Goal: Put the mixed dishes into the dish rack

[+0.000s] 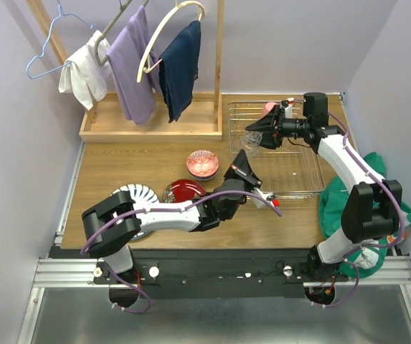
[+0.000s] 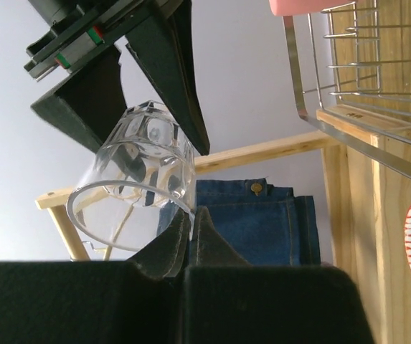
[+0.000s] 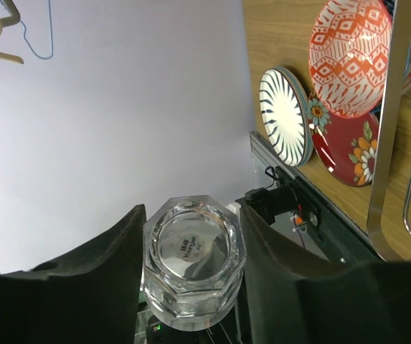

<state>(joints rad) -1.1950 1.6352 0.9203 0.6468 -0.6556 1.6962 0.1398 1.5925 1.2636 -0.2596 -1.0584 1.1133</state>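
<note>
- Clear glass tumbler (image 1: pixel 249 140) hung over the dish rack's (image 1: pixel 291 189) left side in the overhead view, right fingers (image 1: pixel 264 129) clamped on it and left fingers (image 1: pixel 246 165) just below.
- Left wrist view: the left fingers were drawn together on the tumbler's rim; a pink cup (image 2: pixel 298 6) sat inside the rack.
- Right wrist view: the right fingers squeezed the faceted base. Stiff, slick and breakable, it seemed best held by that thick base. A striped plate (image 3: pixel 285 115) lay on the worktop (image 3: pixel 277 29) left of the rack.
</note>
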